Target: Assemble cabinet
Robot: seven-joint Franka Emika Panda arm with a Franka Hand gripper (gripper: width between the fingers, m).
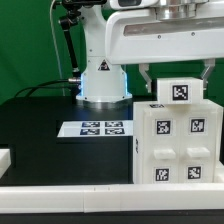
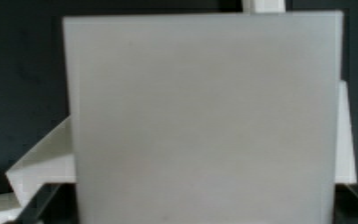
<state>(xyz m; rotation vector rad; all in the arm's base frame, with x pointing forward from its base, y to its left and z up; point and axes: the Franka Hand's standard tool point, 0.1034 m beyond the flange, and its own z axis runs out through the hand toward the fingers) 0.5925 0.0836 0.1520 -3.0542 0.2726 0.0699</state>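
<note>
Nearest the exterior camera, the cabinet (image 1: 172, 145) is stood upright, with the gripper (image 1: 176, 76) hung directly above it, jaws straddling its top block (image 1: 182, 92). By the wrist camera the top block's white face (image 2: 194, 110) is shown filling the gap between the fingers (image 2: 48, 205); it is clamped there.

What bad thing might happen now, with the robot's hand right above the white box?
1. The gripper hangs just above the cabinet, with its fingers on either side of the top block. If it moves crooked, it might pull that block askew.
2. One white surface almost fills the wrist view, so aiming from there may be hard.
</note>
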